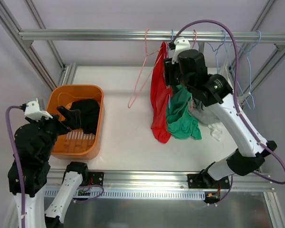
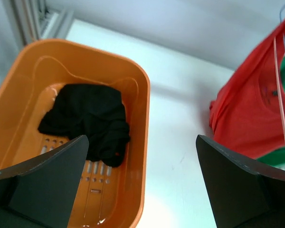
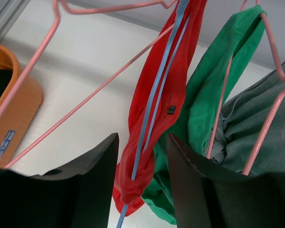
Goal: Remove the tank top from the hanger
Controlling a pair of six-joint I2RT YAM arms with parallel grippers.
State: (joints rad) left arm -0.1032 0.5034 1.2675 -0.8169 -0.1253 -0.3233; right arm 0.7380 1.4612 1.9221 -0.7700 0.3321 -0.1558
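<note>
Right gripper (image 3: 143, 142) straddles the red tank top (image 3: 178, 76) and blue hanger (image 3: 152, 107), grip unclear; a green garment (image 3: 204, 104) crowds just beside. Left gripper (image 2: 142, 142) gapes empty.

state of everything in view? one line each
red tank top, hanging on blue hanger
green top, hanging from rail
grey garment, hanging from rail
pink hanger, bare, on rail
basket, holds black garment
left claw, open, empty
right claw, open, straddling red tank top
</note>
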